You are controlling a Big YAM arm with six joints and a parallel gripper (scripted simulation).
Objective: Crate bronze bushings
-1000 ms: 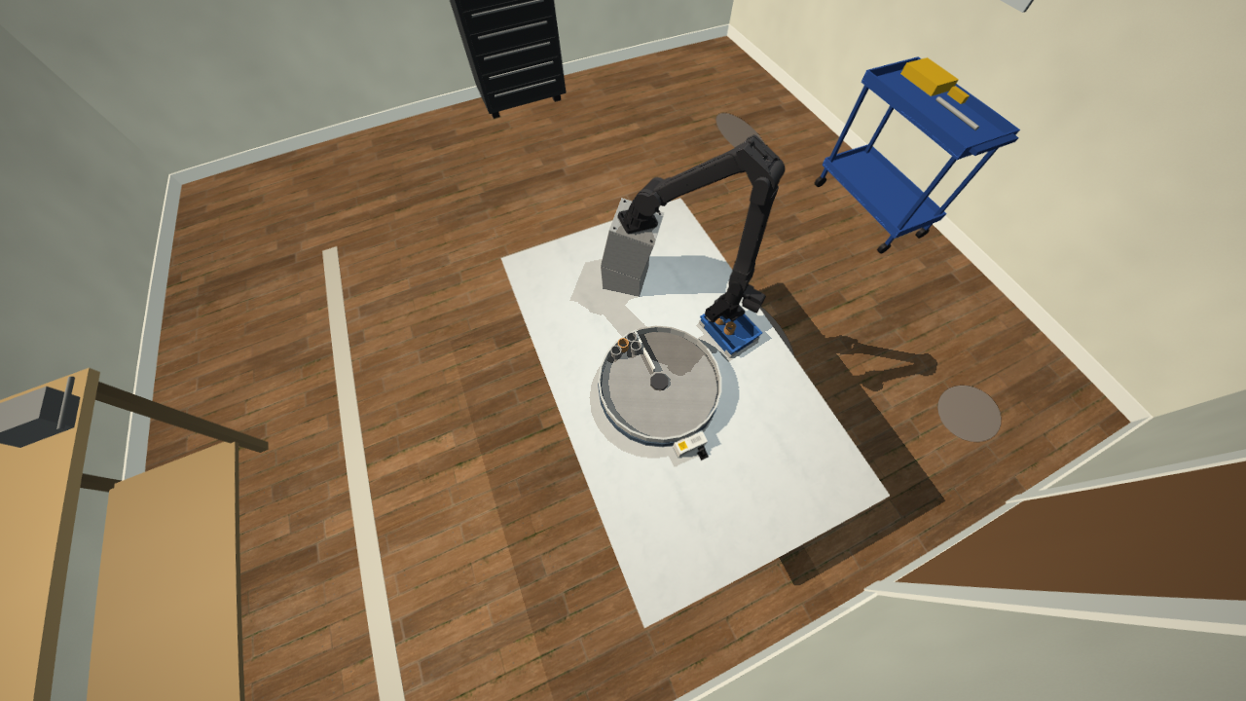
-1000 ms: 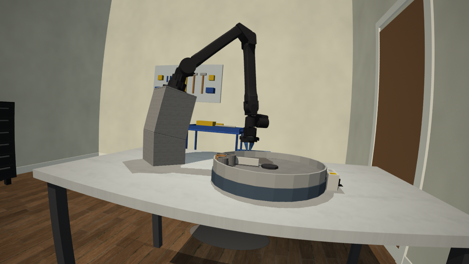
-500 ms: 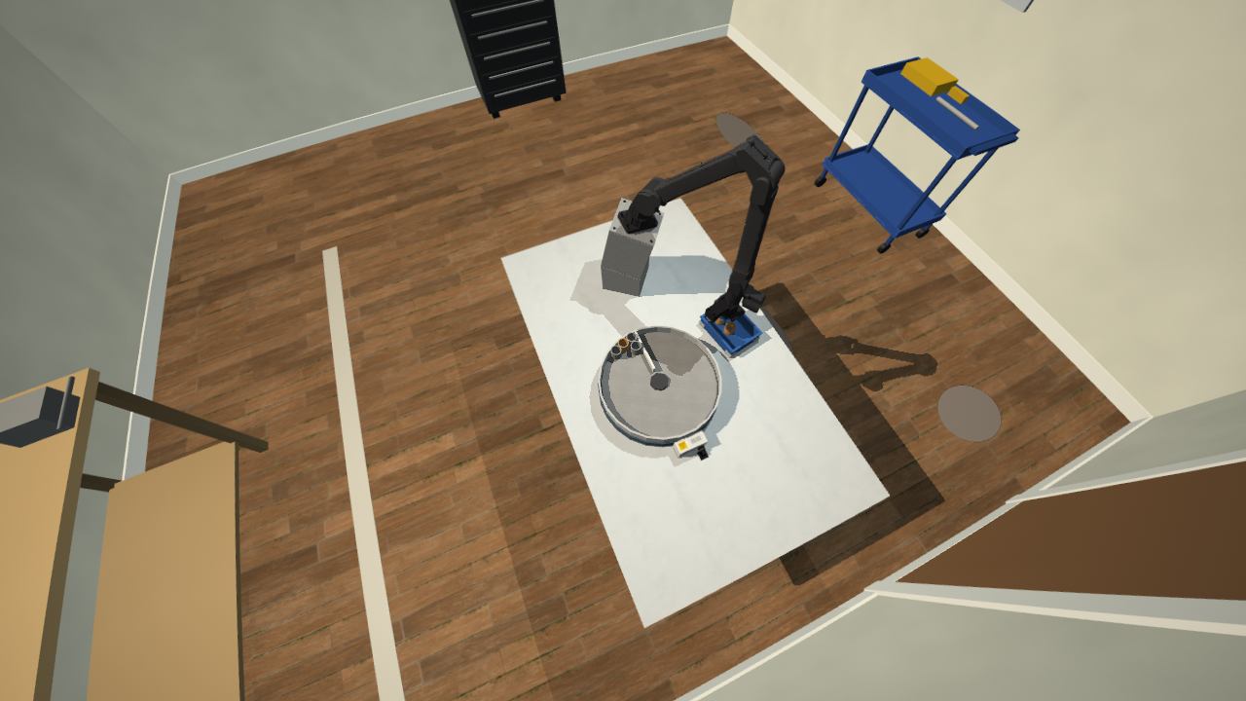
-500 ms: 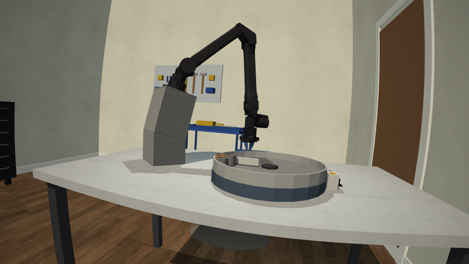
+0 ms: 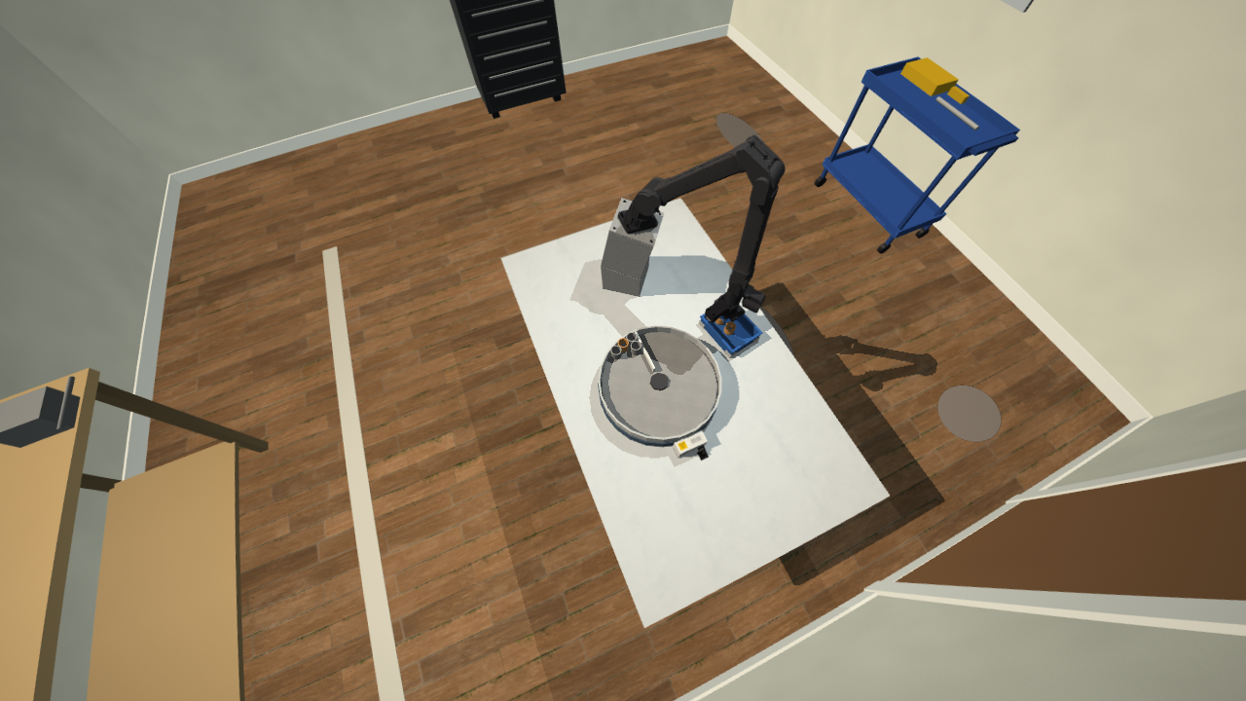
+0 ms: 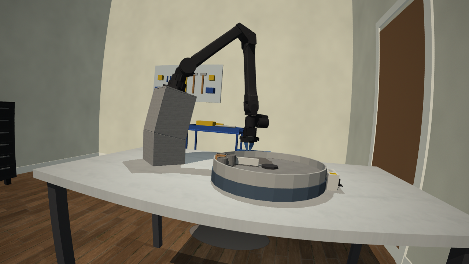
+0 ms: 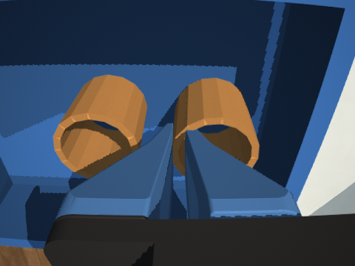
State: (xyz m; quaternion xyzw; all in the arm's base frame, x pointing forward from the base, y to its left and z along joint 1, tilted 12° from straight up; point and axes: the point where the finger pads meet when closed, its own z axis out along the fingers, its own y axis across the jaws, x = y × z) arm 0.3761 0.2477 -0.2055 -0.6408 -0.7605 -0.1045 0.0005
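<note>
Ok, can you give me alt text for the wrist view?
A black gripper with blue wedge-shaped fingers pinches the wall of one hollow bronze bushing inside a blue open-topped crate. A second bronze bushing, ungripped, is at picture left.

Top view: bright; the angular black robot arm (image 5: 759,213) casts a hard shadow toward the right
Exterior view: soft wall light, curved edge distortion
Blue plastic crate (image 5: 754,334) (image 7: 148,33): far interior deeply shaded
Wrist view: sharp, jagged shadow edges
</note>
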